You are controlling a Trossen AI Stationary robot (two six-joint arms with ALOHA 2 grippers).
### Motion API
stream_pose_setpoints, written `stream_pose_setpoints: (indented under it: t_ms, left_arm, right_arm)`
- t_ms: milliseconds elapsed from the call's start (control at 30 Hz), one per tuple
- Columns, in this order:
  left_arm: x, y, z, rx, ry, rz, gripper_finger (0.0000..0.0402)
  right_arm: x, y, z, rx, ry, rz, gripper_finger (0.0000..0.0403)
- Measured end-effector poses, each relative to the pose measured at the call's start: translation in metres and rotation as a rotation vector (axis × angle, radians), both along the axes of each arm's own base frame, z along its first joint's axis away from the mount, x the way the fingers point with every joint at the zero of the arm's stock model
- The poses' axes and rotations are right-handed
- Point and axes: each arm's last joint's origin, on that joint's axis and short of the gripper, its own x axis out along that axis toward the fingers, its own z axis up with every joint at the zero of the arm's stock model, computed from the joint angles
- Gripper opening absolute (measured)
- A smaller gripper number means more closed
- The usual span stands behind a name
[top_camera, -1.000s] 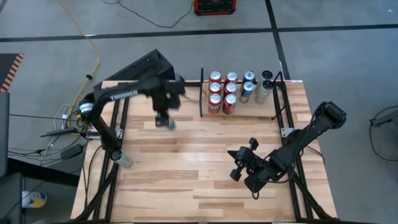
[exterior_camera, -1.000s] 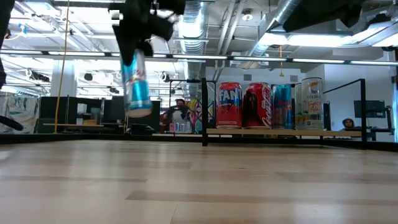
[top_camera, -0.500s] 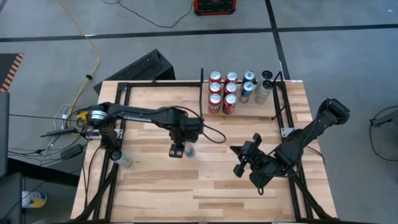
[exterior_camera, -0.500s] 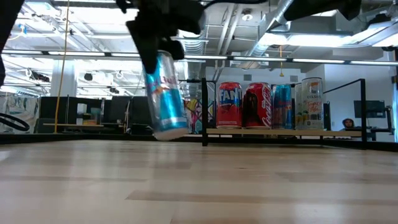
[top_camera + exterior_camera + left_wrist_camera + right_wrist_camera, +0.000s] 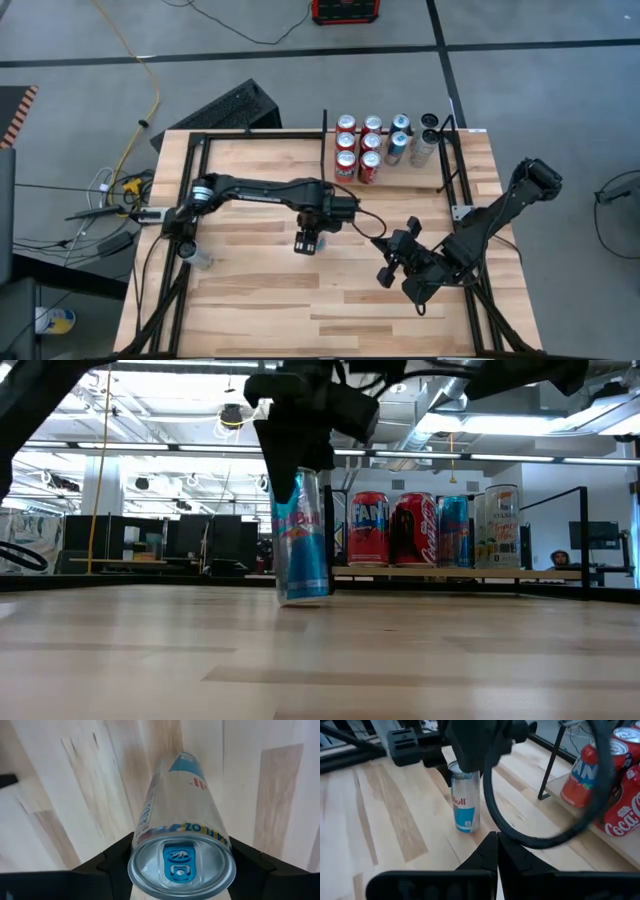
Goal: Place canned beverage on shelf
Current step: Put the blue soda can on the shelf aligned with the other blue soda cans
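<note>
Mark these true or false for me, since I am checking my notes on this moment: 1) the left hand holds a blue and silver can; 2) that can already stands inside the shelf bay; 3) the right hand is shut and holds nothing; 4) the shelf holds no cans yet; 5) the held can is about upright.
1) True: the left hand is shut on the blue and silver can.
2) False: it is out over the table, short of the shelf.
3) True: the right hand is shut and empty, waiting at the table's right side.
4) False: red cans and others already stand there.
5) True: it is close to upright, near the tabletop.
</note>
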Motion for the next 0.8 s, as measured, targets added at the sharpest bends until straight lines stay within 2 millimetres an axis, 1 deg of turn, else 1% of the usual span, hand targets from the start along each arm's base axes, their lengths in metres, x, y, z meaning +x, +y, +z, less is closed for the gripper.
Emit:
stream_pose_setpoints:
  t_ms: [267,367,500,567,633,800]
  left_arm:
    - [0.005,-0.003,-0.012,-0.005,0.024,-0.044,0.0291]
    - [0.003,-0.005,-0.005,-0.007,0.007,-0.051,0.0305]
    - [0.001,-0.009,0.001,-0.013,0.007,-0.074,0.0313]
    - [0.002,-0.010,0.007,-0.035,-0.003,-0.077,0.0314]
    - [0.001,-0.010,0.018,-0.041,-0.016,-0.071,0.0314]
    - [-0.006,-0.008,0.051,-0.004,-0.042,-0.029,0.0315]
  right_arm:
    - [0.000,-0.001,0.000,-0.013,0.006,-0.005,0.0027]
    - [-0.001,-0.001,-0.001,-0.018,0.011,-0.004,0.0027]
    - [-0.001,-0.001,-0.001,-0.021,0.015,-0.004,0.0027]
    - [-0.001,-0.001,-0.001,-0.021,0.015,-0.004,0.0027]
    - [-0.001,-0.001,0.000,-0.020,0.013,-0.004,0.0027]
    - [0.000,-0.002,0.002,-0.018,-0.010,-0.015,0.0027]
